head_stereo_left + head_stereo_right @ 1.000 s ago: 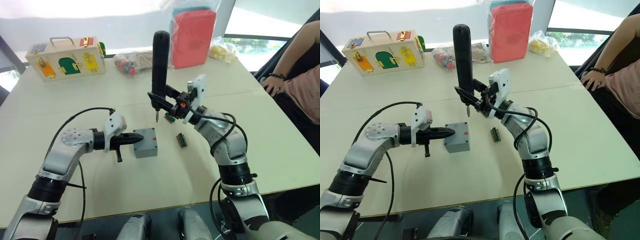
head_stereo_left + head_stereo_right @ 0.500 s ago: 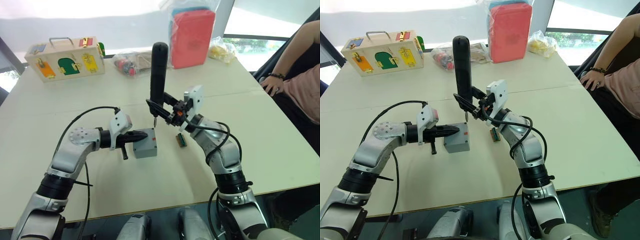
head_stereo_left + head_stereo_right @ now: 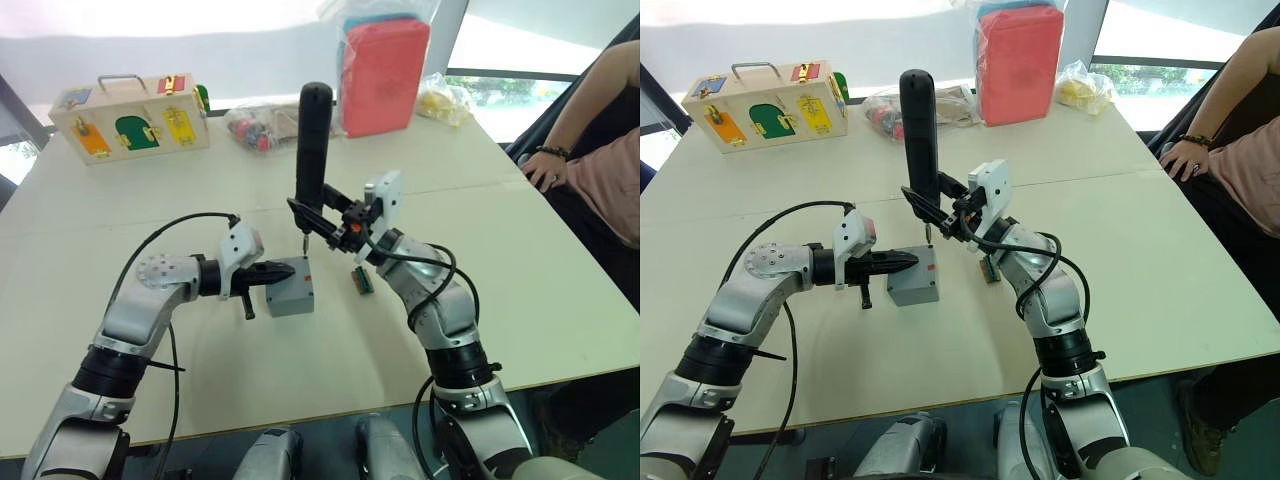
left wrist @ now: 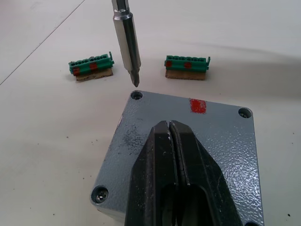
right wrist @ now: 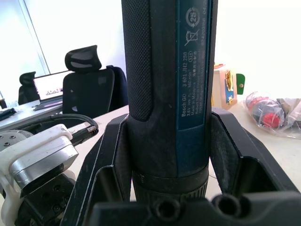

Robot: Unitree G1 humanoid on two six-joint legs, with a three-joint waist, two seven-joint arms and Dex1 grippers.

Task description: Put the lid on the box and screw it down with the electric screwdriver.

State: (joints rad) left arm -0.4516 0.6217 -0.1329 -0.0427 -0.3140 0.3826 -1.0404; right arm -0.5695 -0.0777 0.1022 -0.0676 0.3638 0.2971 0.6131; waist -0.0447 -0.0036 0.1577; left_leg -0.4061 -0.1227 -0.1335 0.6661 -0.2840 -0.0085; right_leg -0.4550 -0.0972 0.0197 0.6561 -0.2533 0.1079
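Observation:
The grey box (image 3: 293, 296) sits mid-table with the lid (image 4: 221, 141) lying flat on it, a red mark near the lid's right edge. My left gripper (image 4: 170, 126) is shut, its fingertips resting on the lid's top; from the head it shows at the box's left side (image 3: 268, 273). My right gripper (image 3: 318, 213) is shut on the electric screwdriver (image 3: 312, 140), holding it upright. The screwdriver's bit (image 4: 127, 42) hangs just above a far corner screw hole (image 4: 137, 95) of the lid, apart from it.
Two green connector pieces (image 4: 91, 67) (image 4: 187, 63) lie to the right of the box. At the table's back stand a wooden latch box (image 3: 135, 115), plastic bags (image 3: 262, 125) and a red pouch (image 3: 385, 70). A person's hand (image 3: 545, 167) rests at the right edge.
My right gripper has carried the screwdriver left and slightly down, bringing the bit over the box's far corner. The left arm shifted in early, its gripper staying at the box.

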